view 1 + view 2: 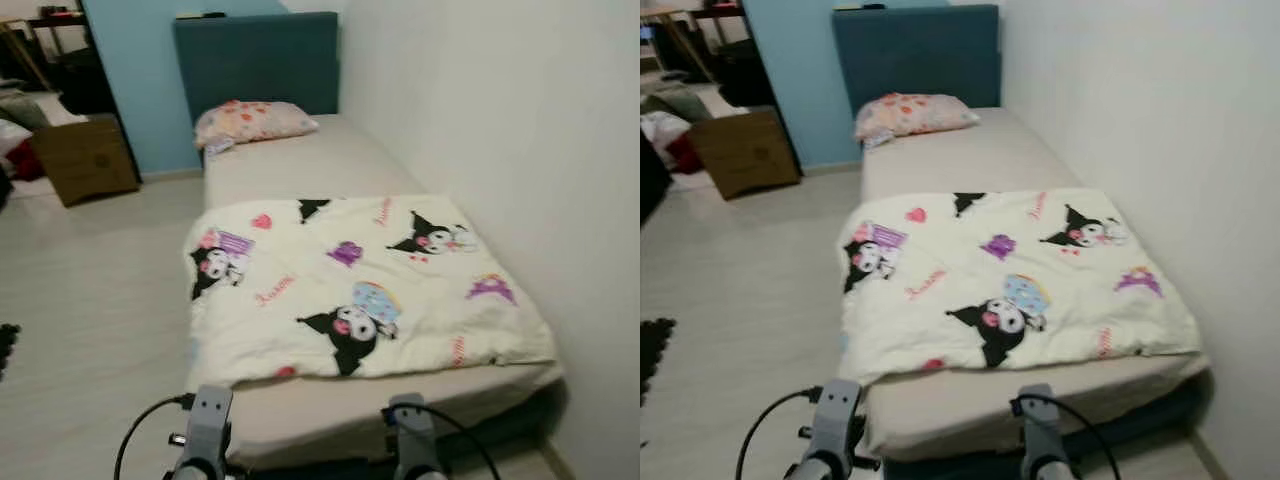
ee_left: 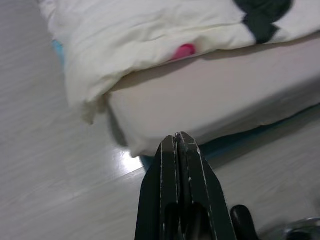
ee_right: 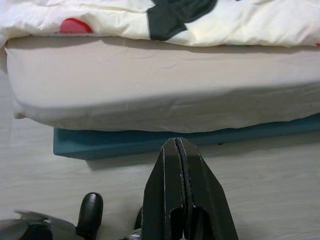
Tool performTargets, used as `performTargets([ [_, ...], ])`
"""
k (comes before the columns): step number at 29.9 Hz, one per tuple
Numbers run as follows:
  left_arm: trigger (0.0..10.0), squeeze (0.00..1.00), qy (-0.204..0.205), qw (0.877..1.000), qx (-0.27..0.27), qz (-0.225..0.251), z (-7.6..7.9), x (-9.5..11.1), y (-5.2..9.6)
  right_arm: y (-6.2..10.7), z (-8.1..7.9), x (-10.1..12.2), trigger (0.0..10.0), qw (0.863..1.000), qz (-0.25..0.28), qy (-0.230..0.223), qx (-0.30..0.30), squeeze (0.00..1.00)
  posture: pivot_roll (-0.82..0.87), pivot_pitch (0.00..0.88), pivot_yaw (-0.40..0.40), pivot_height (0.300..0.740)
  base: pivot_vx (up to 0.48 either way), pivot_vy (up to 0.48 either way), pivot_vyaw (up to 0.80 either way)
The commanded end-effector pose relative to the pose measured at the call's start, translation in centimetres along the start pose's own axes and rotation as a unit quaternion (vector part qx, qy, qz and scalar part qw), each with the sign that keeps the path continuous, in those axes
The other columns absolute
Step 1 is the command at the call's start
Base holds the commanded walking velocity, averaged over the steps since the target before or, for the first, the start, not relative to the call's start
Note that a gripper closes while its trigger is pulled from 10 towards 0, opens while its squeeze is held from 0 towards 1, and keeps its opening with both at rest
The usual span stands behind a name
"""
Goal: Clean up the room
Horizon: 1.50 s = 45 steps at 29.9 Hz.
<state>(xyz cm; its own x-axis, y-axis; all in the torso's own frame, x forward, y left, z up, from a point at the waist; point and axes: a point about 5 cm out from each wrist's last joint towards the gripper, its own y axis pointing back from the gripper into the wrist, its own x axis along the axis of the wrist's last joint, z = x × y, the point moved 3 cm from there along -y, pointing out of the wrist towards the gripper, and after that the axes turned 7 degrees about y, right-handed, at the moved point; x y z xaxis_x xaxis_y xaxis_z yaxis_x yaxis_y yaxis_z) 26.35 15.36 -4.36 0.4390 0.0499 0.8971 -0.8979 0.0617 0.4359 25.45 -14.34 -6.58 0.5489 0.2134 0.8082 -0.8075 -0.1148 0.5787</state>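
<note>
Bed [image 1: 340,165]: it's sitting along the white wall, a teal headboard [image 1: 258,62] at the far end, and the robot is standing at its foot looking down over it.
Blanket [image 1: 365,285]: a cream cover with cartoon prints is lying spread over the near half of the mattress, its corner on the robot's left drooping over the side toward the floor.
Pillow [image 1: 252,121]: a spotted one is resting up by the headboard, well apart from the blanket.
Mattress edge [image 3: 150,97]: the beige sheet is showing bare below the blanket, and the teal bed base [image 3: 125,142] is peeking out underneath.
Left gripper [image 2: 177,142]: it's hanging low over the pale floor near the bed's corner, fingers pressed together, holding nothing.
Right gripper [image 3: 177,145]: it's pointing at the bed's foot end, fingers clenched together and empty too.
Box [image 1: 85,157]: a brown cardboard one is sitting on the floor, off beyond the bed's left side.
</note>
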Motion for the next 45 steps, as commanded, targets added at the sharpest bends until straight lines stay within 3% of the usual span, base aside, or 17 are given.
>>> performTargets([
  [1,10.0,0.0,0.007,1.0,0.011,0.002,-0.6,-0.1,0.1,0.0,-0.5,0.1,10.0,1.0,0.005,0.001,0.007,0.0,0.02,0.051,0.011,0.74,0.0,0.0,0.0],
  [25,10.0,0.0,-0.006,1.0,0.006,0.019,-0.6,0.7,0.0,-0.1,-0.6,0.4,10.0,1.0,0.01,-0.003,0.007,0.0,0.02,0.066,0.021,0.74,0.0,0.115,0.0],
  [35,10.0,0.0,-0.037,0.998,-0.022,0.046,0.9,2.4,-0.6,-0.2,-0.3,0.6,10.0,1.0,0.015,-0.008,-0.002,0.0,0.03,0.072,0.02,0.74,0.0,0.0,0.0],
  [45,10.0,0.0,0.002,0.999,0.012,0.041,0.2,2.3,-0.8,-0.3,0.2,1.1,10.0,1.0,0.021,0.004,-0.013,0.0,0.01,0.077,0.024,0.74,0.0,-0.112,0.0],
])
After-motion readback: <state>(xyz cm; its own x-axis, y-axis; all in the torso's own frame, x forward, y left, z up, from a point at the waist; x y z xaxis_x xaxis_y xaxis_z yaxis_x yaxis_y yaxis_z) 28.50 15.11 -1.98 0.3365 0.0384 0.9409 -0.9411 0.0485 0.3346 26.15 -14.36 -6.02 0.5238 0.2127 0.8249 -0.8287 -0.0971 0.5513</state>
